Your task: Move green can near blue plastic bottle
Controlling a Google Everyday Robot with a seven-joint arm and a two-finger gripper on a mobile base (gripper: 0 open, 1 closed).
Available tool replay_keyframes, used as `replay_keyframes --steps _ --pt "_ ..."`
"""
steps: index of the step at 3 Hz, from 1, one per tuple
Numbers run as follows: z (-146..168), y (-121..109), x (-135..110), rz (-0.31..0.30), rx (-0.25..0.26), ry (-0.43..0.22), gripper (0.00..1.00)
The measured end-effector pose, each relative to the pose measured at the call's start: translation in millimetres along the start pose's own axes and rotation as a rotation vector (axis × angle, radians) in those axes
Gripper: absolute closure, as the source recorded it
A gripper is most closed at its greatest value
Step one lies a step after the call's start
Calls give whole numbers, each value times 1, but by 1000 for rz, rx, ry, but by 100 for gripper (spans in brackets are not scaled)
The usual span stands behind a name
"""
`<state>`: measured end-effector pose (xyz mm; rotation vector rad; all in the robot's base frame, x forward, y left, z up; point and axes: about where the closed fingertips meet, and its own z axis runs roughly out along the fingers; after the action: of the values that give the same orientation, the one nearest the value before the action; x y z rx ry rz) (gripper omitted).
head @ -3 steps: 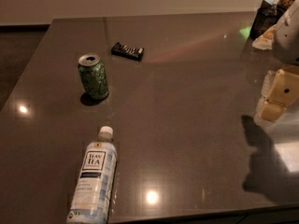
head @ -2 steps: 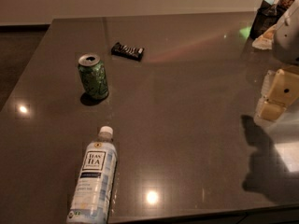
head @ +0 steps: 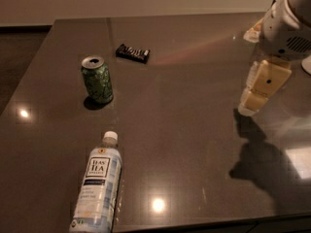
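The green can [head: 97,79] stands upright on the dark table [head: 184,130], left of centre, with its silver top and open tab showing. The blue plastic bottle [head: 98,188] lies on its side near the front edge, white cap pointing toward the can, about a can's height of bare table between them. My gripper [head: 249,107] hangs at the right side of the table, cream-coloured and pointing down-left, well apart from both the can and the bottle. It holds nothing that I can see.
A flat dark snack bar [head: 132,53] lies behind and to the right of the can. A pale object [head: 252,32] sits at the back right, partly behind my arm. The table's front edge runs just below the bottle.
My gripper has moved left and a little up, further over the table. The can, bottle and snack bar have not moved.
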<state>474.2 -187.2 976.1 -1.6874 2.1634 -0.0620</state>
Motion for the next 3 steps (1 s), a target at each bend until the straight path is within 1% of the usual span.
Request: replay_keyframes --steps 1,2,3 --pt "27 -20 -30 22 -8 -35 0" --pt "55 -38 -70 32 -37 -80 0" --pt "70 -49 -94 61 -47 -119 0"
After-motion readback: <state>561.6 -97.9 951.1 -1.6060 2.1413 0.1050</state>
